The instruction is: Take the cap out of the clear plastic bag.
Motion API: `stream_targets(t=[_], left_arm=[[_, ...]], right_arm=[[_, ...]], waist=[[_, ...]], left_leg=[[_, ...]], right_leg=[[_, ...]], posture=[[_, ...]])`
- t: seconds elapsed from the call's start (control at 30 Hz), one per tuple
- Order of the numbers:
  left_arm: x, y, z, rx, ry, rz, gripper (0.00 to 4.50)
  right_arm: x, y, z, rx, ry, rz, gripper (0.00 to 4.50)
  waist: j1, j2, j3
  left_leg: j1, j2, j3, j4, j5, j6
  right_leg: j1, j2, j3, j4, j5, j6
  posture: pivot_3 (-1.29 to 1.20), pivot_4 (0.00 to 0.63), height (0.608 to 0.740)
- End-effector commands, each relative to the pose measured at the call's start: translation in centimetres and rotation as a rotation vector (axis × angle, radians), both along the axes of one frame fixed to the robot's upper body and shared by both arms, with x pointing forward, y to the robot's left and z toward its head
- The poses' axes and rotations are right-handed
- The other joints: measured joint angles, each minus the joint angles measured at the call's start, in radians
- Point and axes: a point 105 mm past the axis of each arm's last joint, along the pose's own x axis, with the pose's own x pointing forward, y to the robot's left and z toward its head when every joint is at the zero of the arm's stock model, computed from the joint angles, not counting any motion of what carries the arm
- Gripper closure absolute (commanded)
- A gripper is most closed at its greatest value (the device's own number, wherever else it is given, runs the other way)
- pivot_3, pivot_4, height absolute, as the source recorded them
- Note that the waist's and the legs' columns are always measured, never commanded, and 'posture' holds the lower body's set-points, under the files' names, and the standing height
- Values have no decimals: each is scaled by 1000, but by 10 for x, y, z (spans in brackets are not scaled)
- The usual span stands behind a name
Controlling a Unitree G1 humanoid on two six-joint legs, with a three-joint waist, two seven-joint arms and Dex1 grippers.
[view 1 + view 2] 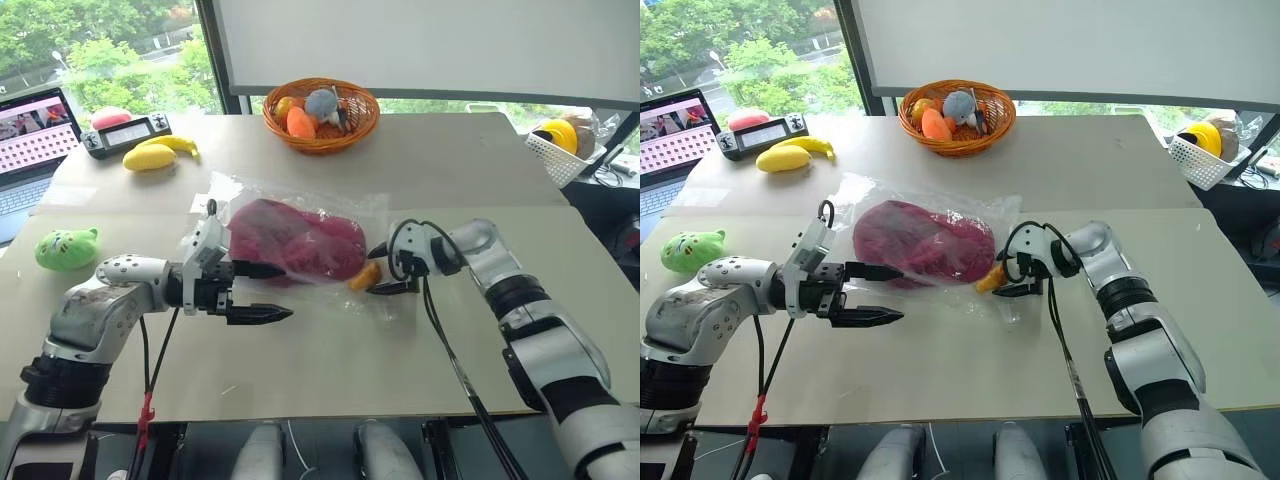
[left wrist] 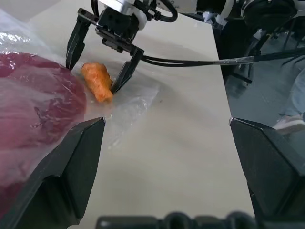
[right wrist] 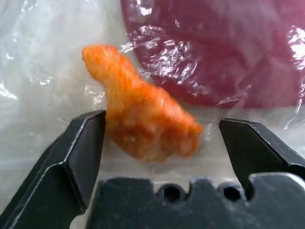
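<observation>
My right gripper [image 1: 1006, 276] has its fingers spread wide around the small orange toy [image 3: 143, 119], one touching it, nothing clamped. My left gripper [image 1: 872, 294] gapes empty beside the clear plastic bag [image 1: 940, 205] on the table [image 1: 1090, 180], ready to pin it; the cap [image 1: 922, 242] lies inside.

dark red fabric cap [image 1: 290, 242]: maroon, plain
clear crinkly plastic bag [image 1: 225, 196]: transparent, white glints
small bumpy toy [image 3: 143, 119]: orange, paler streaks
round woven wicker basket [image 1: 322, 136]: orange-brown weave
two-fingered left gripper [image 1: 262, 291]: black fingers, white housing
two-fingered right gripper [image 1: 380, 271]: black fingers
flat table top [image 1: 330, 350]: pale beige
plush frog-like toy [image 1: 66, 248]: bright green
curved banana-shaped toys [image 1: 159, 152]: yellow
</observation>
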Motion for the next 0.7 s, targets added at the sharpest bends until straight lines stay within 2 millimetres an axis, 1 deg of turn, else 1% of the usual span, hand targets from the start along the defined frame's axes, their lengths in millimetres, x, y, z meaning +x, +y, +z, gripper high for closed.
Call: stream_targets(t=[0.03, 0.13, 0.27, 0.53, 0.63, 0.7], left_arm=[[-1, 1, 12, -10, -48, 1, 9], [1, -1, 10, -12, -53, 9, 0], [4, -3, 9, -11, -59, 13, 0], [6, -3, 8, -7, -60, 5, 0], [7, -4, 9, -9, -62, 0, 0], [8, -4, 9, -9, -61, -3, 0]], right_arm=[[2, -7, -2, -10, 1, -22, 0], [3, -9, -5, -2, 5, -41, 724], [1, -8, -7, 3, 6, -33, 2029], [-2, -8, -9, 20, 16, -33, 2120], [-4, -7, 5, 92, 19, -37, 2120], [-2, -8, 24, 188, 12, -67, 2120]], waist=[[-1, 0, 0], [0, 0, 0], [0, 0, 0], [0, 0, 0], [0, 0, 0], [0, 0, 0]], left_leg=[[0, 0, 0, 0, 0, 0], [1, 0, 0, 0, 0, 0], [1, 0, 0, 1, 0, 0], [1, 0, 0, 0, 0, 0], [1, 0, 0, 0, 0, 0], [1, 0, 0, 0, 0, 0]], right_leg=[[0, 0, 0, 0, 0, 0], [1, 0, 0, 1, 0, 0], [1, 0, 0, 1, 0, 0], [1, 0, 0, 1, 0, 0], [1, 0, 0, 1, 0, 0], [0, 0, 0, 1, 0, 0]], posture=[[0, 150, 733], [0, 150, 733], [0, 150, 733], [0, 150, 733], [0, 150, 733], [0, 150, 733]])
